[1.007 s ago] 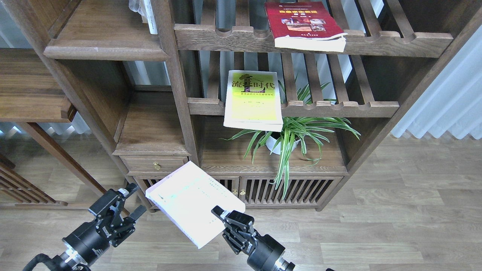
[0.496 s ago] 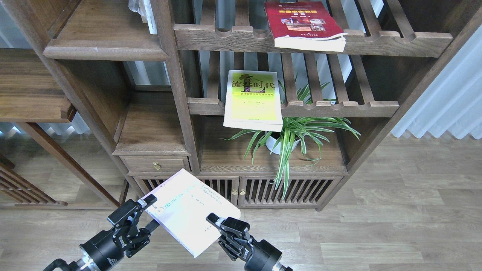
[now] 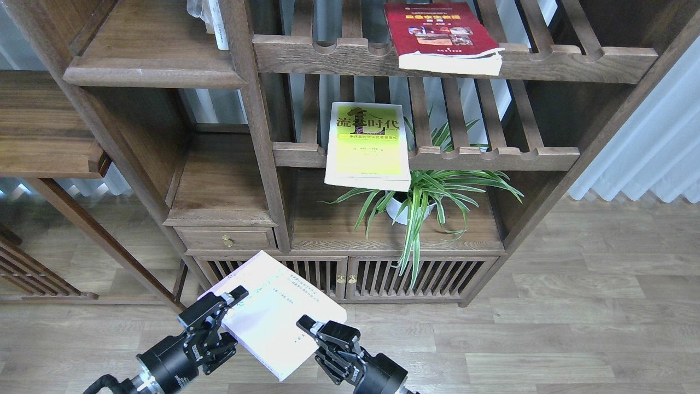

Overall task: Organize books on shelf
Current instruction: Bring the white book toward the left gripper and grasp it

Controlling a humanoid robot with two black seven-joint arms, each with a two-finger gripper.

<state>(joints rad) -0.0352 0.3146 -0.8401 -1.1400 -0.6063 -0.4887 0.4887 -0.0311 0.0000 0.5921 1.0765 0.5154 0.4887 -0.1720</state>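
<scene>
The pale lilac-white book is held tilted low in front of the cabinet doors. My right gripper is shut on its right edge. My left gripper is open, with its fingers above and below the book's left corner. The yellow-green book lies on the middle slatted rack and overhangs its front rail. The dark red book lies on the top slatted rack. The solid shelf with the moulded front edge is at the upper left, above both grippers.
A potted spider plant stands on the board under the yellow-green book. A small drawer and slatted cabinet doors are behind the held book. A plastic-wrapped white item stands at the solid shelf's back right.
My left gripper has moved right and slightly toward the bottom of the view until its fingers straddle the book's left corner. The right gripper and the book have sunk slightly toward the bottom of the view.
</scene>
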